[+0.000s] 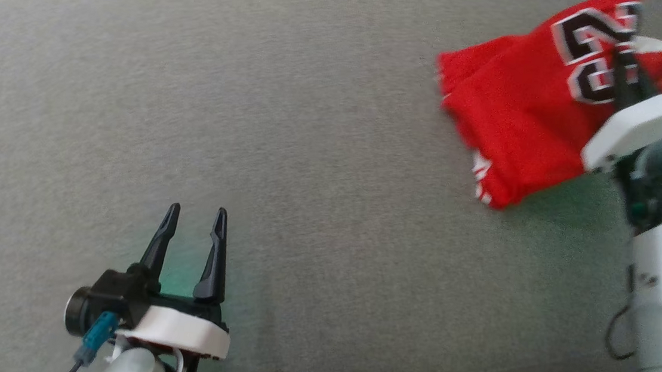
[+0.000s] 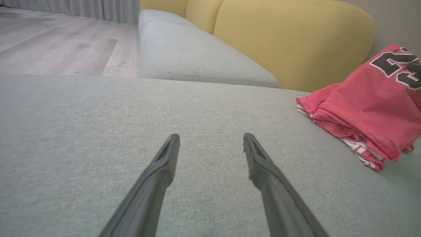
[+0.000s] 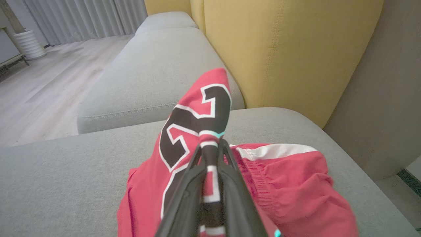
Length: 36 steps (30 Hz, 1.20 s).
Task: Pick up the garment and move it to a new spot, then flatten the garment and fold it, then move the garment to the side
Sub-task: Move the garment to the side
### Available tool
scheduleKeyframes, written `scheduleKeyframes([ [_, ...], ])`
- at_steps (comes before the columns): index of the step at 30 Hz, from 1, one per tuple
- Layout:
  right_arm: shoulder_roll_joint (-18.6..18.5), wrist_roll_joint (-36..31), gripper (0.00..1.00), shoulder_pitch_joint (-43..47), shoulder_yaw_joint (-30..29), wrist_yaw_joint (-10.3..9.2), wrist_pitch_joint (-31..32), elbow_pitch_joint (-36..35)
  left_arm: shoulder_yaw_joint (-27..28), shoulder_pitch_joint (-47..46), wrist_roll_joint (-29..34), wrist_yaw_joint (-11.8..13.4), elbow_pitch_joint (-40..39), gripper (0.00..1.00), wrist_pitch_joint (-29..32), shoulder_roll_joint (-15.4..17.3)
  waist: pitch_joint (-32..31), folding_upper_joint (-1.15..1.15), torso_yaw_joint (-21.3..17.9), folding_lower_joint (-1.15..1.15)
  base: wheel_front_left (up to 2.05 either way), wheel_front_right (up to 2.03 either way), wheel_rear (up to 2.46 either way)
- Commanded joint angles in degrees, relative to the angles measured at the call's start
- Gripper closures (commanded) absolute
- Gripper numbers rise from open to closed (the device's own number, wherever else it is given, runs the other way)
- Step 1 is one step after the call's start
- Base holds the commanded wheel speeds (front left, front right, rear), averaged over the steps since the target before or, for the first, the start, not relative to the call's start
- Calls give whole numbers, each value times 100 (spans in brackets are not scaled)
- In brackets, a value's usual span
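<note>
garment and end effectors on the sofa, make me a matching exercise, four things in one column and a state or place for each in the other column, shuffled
Column one:
1. red garment
2. left end effector
3. right end effector
4. yellow backrest

Column two:
a. open, over bare grey seat cushion
b. upright behind the seat
c. shut on number-printed fabric
d. bunched at the seat's right end in the head view

Pairs: 1-d, 2-a, 3-c, 4-b

the garment [image 1: 522, 119] lies at the right end of the cushion [image 1: 310, 148], backrest [image 3: 279, 49] beyond.
</note>
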Motion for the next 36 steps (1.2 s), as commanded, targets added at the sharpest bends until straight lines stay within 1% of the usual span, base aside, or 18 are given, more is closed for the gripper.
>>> scheduleKeyframes([
  [1,-170,-68,100,-304,-52,37,13,-62,190,-200,-18,10,-121,0,-62,20,7,0,175,0,0,0,0],
  [6,-626,-227,100,-608,-362,37,94,376,201,-214,0,5,-120,0,-82,-12,88,0,446,0,0,0,0],
  [10,-1024,-322,100,-714,-639,37,201,563,196,-216,22,-8,-123,0,-93,-25,138,0,606,0,0,0,0],
  [14,-1377,-537,100,-751,-1086,37,329,711,172,-228,44,-27,-120,0,-99,-33,171,0,740,0,0,0,0],
  [18,-1614,-872,100,-737,-1537,37,290,867,154,-239,58,-33,-115,0,-102,-25,174,0,839,0,0,0,0],
  [19,-1666,-1014,67,-728,-1657,37,199,891,148,-237,59,-34,-115,0,-102,-21,173,0,857,0,0,0,0],
  [20,-1693,-1157,11,-714,-1756,37,120,933,141,-235,60,-36,-114,0,-102,-17,166,0,873,0,0,0,0],
  [21,-1696,-1288,0,-699,-1830,37,53,981,132,-230,59,-37,-108,0,-102,-15,153,0,887,0,0,0,0],
  [25,-1505,-1600,0,-681,-2041,37,-220,1164,100,-191,43,-33,-71,0,-87,-13,55,0,912,0,0,0,0],
  [28,-1307,-1704,0,-668,-1919,37,-416,1251,84,-149,24,-18,-63,0,-70,-13,-61,0,911,0,0,0,0],
  [32,-1004,-1613,0,-664,-1511,37,-669,1217,117,-77,-30,2,-74,0,-66,12,-271,0,904,0,0,0,0],
  [36,-772,-1335,0,-524,-968,37,-903,1019,247,42,-162,38,-102,0,-77,12,-554,0,927,0,0,0,0],
])
